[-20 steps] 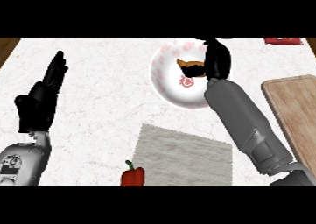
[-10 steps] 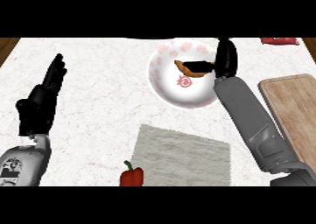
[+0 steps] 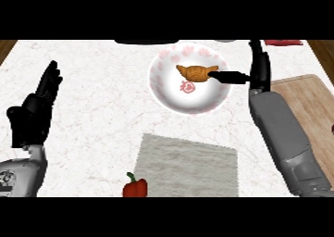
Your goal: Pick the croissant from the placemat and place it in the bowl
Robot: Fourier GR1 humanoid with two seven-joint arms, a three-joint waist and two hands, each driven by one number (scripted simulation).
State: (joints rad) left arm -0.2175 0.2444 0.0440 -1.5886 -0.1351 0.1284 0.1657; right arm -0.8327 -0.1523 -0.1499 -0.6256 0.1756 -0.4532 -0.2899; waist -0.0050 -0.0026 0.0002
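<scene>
- Head view: the croissant point(image 3: 195, 72) lies inside the bowl point(image 3: 170, 95), toward its 1 o'clock rim, well apart from the placemat point(image 3: 189, 164) at 6 o'clock.
- The right hand point(image 3: 258, 69) stands at the bowl's 3 o'clock side, fingers straight and holding nothing; its thumb points at the croissant, and contact cannot be told.
- The left hand point(image 3: 34, 113) is held open at 9 o'clock above the surface point(image 3: 94, 74).
- Risk, as I judge it: the thumb could drag the croissant over the near rim on leaving, or the forearm could nudge the bowl.
- A red pepper point(image 3: 134, 186) sits just beside the placemat's 7 o'clock corner.
</scene>
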